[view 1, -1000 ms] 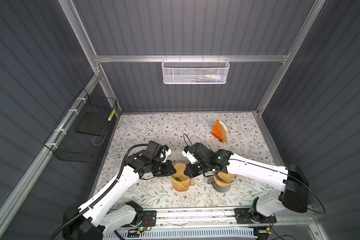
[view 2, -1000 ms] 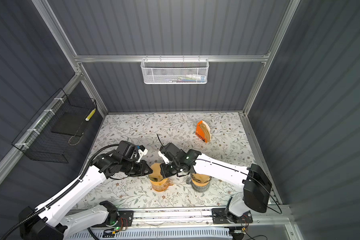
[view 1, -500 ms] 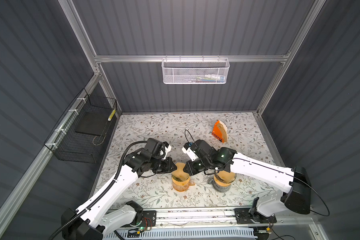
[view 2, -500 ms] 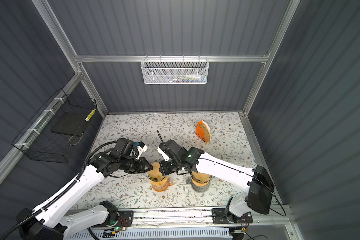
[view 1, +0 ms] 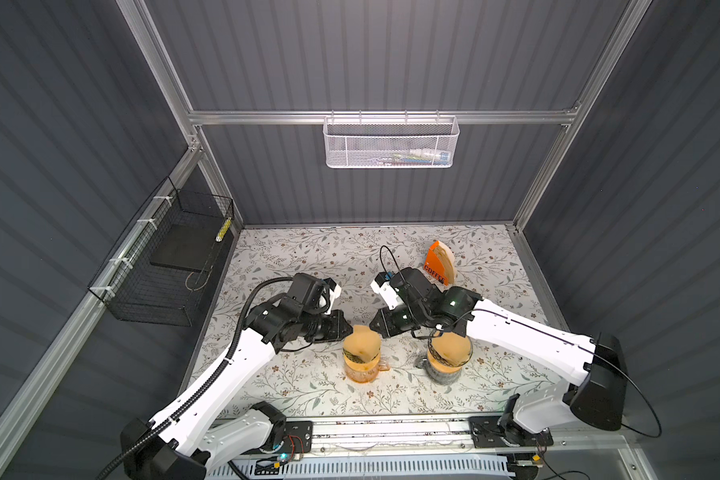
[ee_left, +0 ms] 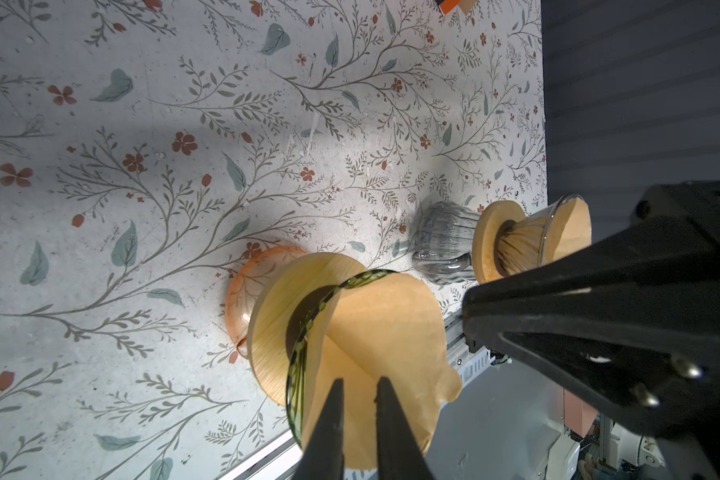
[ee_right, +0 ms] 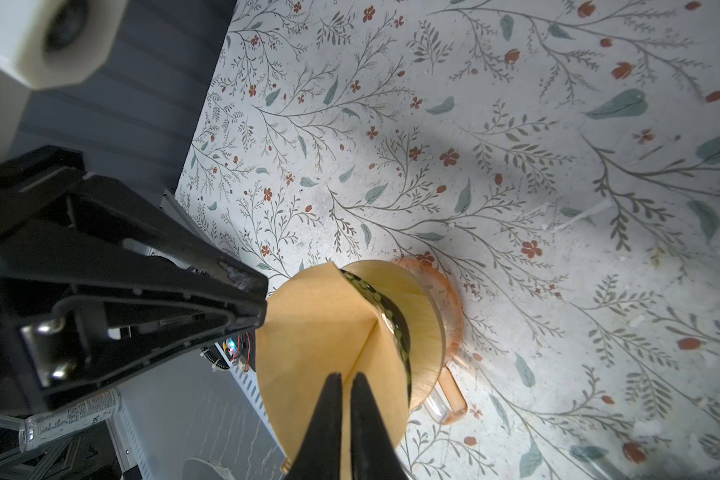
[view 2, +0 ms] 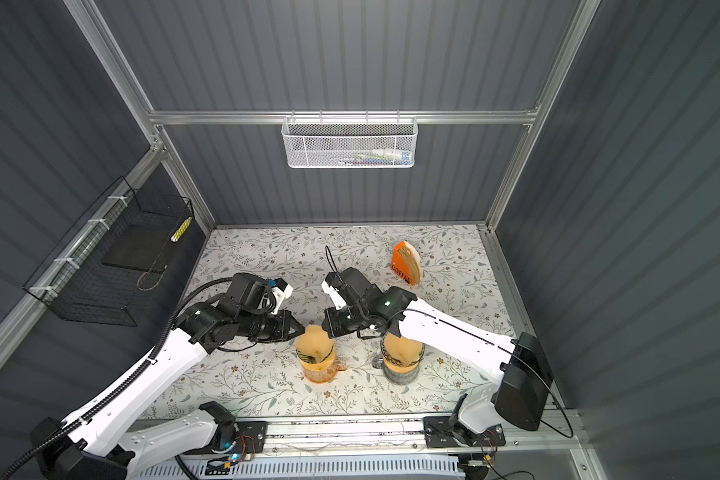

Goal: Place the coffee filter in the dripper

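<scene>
At the front of the mat (view 1: 308, 257), your coffee filter (view 1: 361, 341) sits in the dripper (ee_left: 267, 328) on the orange cup (view 1: 360, 374), its paper edge above the glass rim, with the left claw (ee_left: 359, 380) and right claw (ee_right: 347, 376) each closed to a slit there, a second dripper (ee_left: 520, 245) crowding one side and open mat behind.

Cell fittings and loose items on a floral-print table top (view 1: 300, 257).
White mesh basket (view 1: 389, 143) hung on the back rail (view 1: 267, 117), contents unclear. Black wire basket (view 1: 163, 270) on the left wall, holding a dark flat slab (view 1: 181, 249) and a yellow-marked stick (view 1: 224, 230). Orange stand lettered COFFEE (view 1: 435, 266), upright near the back right. Orange glass mug (ee_left: 244, 286) and grey ribbed glass (ee_left: 445, 241), standing apart near the front edge.
</scene>
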Controlling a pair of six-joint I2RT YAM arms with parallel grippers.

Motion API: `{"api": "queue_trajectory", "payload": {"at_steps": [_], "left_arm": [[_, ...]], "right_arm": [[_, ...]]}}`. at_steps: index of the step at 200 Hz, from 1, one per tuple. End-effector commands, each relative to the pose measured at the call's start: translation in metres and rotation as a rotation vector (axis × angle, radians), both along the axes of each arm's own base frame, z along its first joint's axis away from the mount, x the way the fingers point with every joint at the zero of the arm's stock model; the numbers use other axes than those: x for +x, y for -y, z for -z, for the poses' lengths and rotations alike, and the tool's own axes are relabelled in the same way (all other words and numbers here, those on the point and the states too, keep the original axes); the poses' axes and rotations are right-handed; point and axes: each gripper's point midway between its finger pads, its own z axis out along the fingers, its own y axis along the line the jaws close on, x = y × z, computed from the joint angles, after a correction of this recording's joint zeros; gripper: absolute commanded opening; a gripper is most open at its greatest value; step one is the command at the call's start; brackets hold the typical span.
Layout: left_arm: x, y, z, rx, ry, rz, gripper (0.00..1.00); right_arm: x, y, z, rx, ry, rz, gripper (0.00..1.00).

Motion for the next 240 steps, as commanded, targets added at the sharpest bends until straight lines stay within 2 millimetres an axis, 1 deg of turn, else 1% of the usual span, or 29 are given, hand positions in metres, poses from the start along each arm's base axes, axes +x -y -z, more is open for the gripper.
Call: {"api": "queue_trajectory", "payload": {"at_steps": [1, 29, 77, 150, 206, 240], "left_arm": [[0.000, 0.001, 0.010, 0.016, -0.010, 0.009, 0.17], [-0.001, 0.000, 0.021, 0.036, -0.029, 0.015, 0.16], [-0.002, -0.003, 0.028, 0.047, -0.038, 0.012, 0.16], [-0.004, -0.005, 0.030, 0.049, -0.036, 0.005, 0.16], [-0.006, -0.006, 0.033, 0.051, -0.040, 0.001, 0.16], [-0.003, -0.005, 0.022, 0.035, -0.015, -0.004, 0.16]], "right_arm": [[0.001, -0.004, 0.009, -0.013, -0.009, -0.023, 0.11], [0.002, -0.005, 0.017, -0.025, -0.020, -0.025, 0.10], [0.003, -0.004, 0.029, -0.041, -0.035, -0.021, 0.10], [0.001, -0.002, 0.041, -0.058, -0.057, -0.020, 0.10], [0.000, -0.002, 0.044, -0.057, -0.063, -0.019, 0.10], [0.000, -0.002, 0.036, -0.042, -0.053, -0.018, 0.10]]}}
